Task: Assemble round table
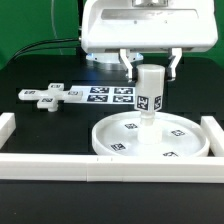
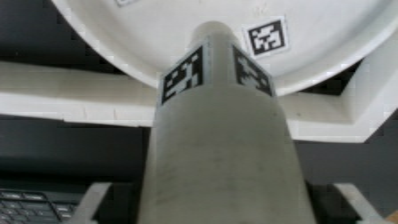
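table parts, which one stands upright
The post, on end at the middle of the disc, under the gripper; the disc and the cross lie flat.

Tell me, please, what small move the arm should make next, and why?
Probably lower the post home: it stands upright at the round disc's middle, and the gripper is closed on its top.

One rimmed disc, one post, one cross-shaped piece and one marker board are counted; two fingers are seen.
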Tool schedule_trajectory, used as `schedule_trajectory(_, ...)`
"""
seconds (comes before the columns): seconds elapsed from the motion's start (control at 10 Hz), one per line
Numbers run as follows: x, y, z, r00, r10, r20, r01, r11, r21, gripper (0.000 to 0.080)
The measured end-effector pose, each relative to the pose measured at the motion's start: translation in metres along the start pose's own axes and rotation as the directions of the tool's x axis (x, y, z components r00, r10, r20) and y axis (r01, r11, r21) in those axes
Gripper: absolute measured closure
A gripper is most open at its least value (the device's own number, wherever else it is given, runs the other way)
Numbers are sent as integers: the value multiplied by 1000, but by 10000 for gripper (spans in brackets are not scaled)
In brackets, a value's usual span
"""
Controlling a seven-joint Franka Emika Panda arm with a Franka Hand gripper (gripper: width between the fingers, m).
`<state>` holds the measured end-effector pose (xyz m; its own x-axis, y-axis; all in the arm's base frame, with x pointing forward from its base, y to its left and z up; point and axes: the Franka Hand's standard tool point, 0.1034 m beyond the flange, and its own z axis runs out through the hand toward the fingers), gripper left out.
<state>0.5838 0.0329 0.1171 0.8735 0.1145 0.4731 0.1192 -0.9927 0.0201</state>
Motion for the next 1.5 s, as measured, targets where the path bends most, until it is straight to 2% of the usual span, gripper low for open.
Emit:
schedule_trajectory(0.2,-11,-2,-1,1000,-4,16,4,1000,2,390)
schedule_trajectory(0.4,-15,-5,1,1000,-8,23,8,1000,4,390)
schedule_trajectory(0.9,-15,-5,8,1000,-9,10,9,1000,2,390)
schedule_trajectory(1.5,-19,-7,5,1000,-12,5,12,1000,1,390)
